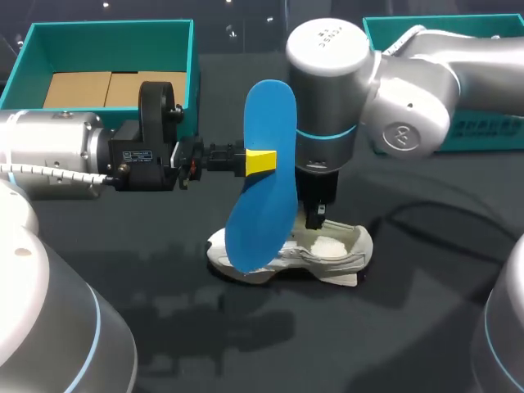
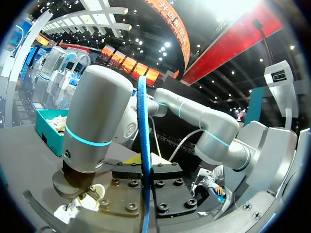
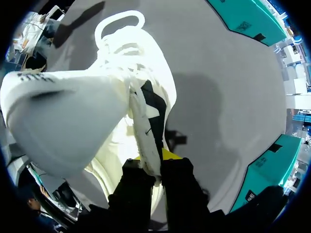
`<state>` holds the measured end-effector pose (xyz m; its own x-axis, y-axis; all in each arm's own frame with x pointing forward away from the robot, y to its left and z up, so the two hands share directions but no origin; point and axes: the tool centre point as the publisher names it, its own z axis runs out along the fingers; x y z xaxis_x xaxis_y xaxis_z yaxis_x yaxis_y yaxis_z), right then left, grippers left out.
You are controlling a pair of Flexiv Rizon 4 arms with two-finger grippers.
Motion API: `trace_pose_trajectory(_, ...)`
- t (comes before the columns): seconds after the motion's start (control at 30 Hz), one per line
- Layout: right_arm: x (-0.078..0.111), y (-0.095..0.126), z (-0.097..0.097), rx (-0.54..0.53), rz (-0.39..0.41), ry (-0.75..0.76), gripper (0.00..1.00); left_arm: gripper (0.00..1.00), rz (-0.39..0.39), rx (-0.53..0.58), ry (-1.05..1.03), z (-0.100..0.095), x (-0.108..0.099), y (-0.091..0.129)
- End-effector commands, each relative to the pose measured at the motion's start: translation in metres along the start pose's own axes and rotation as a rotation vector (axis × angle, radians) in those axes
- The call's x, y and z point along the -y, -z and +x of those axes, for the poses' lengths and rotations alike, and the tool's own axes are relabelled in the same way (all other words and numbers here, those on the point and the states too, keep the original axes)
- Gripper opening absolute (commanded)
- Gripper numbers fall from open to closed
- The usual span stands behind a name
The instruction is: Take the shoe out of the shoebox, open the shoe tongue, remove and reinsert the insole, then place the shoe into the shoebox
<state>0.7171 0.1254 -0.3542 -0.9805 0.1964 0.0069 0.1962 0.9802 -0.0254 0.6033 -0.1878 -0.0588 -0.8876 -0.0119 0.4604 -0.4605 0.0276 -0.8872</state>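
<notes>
A white shoe (image 1: 327, 250) lies on the dark table, its opening facing up. My right gripper (image 1: 315, 219) reaches straight down into that opening. In the right wrist view the right gripper (image 3: 155, 167) is shut on a white strip of the upper, the side edge of the opening, beside the rest of the shoe (image 3: 73, 111). My left gripper (image 1: 260, 161) comes in level from the left and is shut on the blue insole (image 1: 262, 176), which stands on end above the shoe's toe. The left wrist view shows the insole (image 2: 142, 121) edge-on between the fingers of the left gripper (image 2: 144, 170).
A teal box (image 1: 192, 74) with cardboard inside stands at the back left. Another teal box (image 1: 483, 131) sits at the back right, partly behind my right arm. A cable's dark shadow (image 1: 426, 213) lies to the right of the shoe.
</notes>
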Motion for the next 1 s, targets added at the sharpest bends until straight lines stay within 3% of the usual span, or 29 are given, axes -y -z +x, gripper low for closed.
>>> trace_pose_trajectory(0.03,0.006,0.025,0.007,0.005,-0.005,-0.039,0.00,0.00,0.002,0.001,0.000,-0.001,-0.001,-0.002)
trace_pose_trajectory(0.13,0.006,0.037,0.011,-0.011,-0.021,-0.101,0.00,0.00,0.002,0.001,0.000,-0.001,-0.001,-0.002)
trace_pose_trajectory(0.23,0.009,0.050,0.019,-0.067,-0.067,-0.276,0.00,0.00,0.002,0.001,0.000,-0.001,-0.001,-0.002)
trace_pose_trajectory(0.27,0.007,0.057,0.028,-0.079,-0.102,-0.298,0.00,0.00,0.002,0.001,0.000,-0.001,-0.001,-0.002)
trace_pose_trajectory(0.7,0.007,0.057,0.028,-0.079,-0.102,-0.298,0.00,0.00,0.002,0.001,0.000,-0.001,-0.001,-0.002)
trace_pose_trajectory(0.9,0.009,0.063,0.036,-0.119,-0.177,-0.666,0.00,0.00,0.002,0.001,0.000,-0.001,-0.001,-0.002)
trace_pose_trajectory(0.97,0.009,0.063,0.041,-0.111,-0.116,-0.815,0.00,0.00,0.002,0.001,0.000,-0.001,-0.001,-0.002)
trace_pose_trajectory(1.0,0.010,0.063,0.043,-0.127,-0.125,-0.890,0.00,0.00,0.002,0.001,0.000,-0.001,-0.001,-0.002)
